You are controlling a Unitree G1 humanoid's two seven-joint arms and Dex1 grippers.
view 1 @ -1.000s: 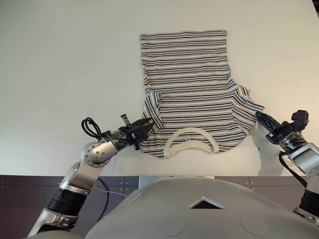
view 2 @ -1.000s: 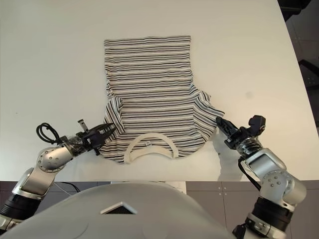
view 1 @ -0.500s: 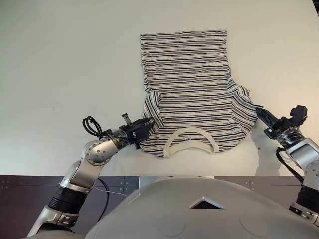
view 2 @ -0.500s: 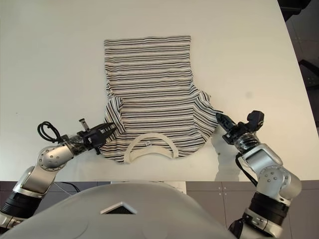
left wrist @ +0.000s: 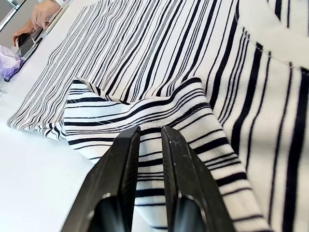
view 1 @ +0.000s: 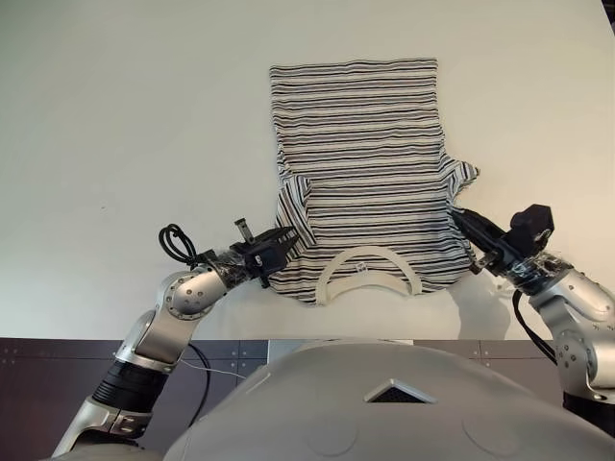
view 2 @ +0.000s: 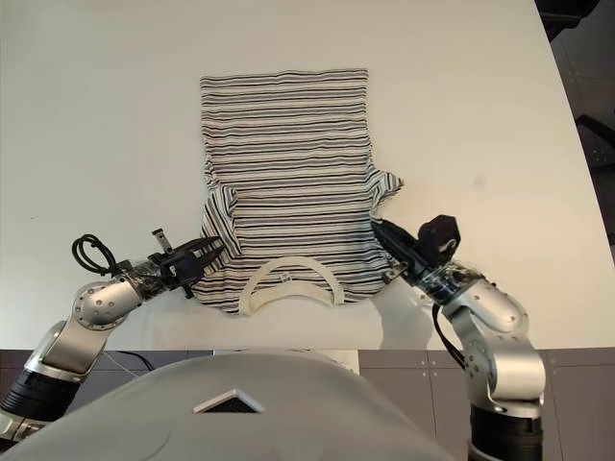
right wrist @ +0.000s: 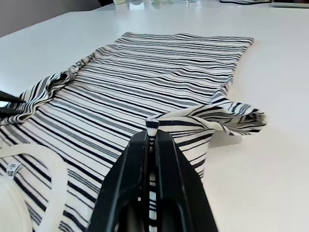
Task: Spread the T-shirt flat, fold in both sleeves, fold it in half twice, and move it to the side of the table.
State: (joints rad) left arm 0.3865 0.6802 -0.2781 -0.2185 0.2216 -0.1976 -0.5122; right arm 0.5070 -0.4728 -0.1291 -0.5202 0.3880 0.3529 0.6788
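On white table [view 1: 144,115], striped T-shirt [view 1: 360,163] lies flat, collar toward robot. Right gripper [view 1: 459,217], clamped on right sleeve [view 1: 459,176], has dragged it inward over shirt body: sleeve fold probably half done. Left gripper [view 1: 285,237] unmoved at left shoulder, grip impossible to tell.

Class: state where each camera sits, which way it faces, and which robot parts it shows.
Eye views: on the head, facing forward and down at the T-shirt on the table; left gripper and right gripper show.
Left wrist view: on that wrist, looking along its gripper across the T-shirt.
Right wrist view: on that wrist, looking along its gripper, shut on the sleeve hem.
Shared: every view sees the T-shirt.
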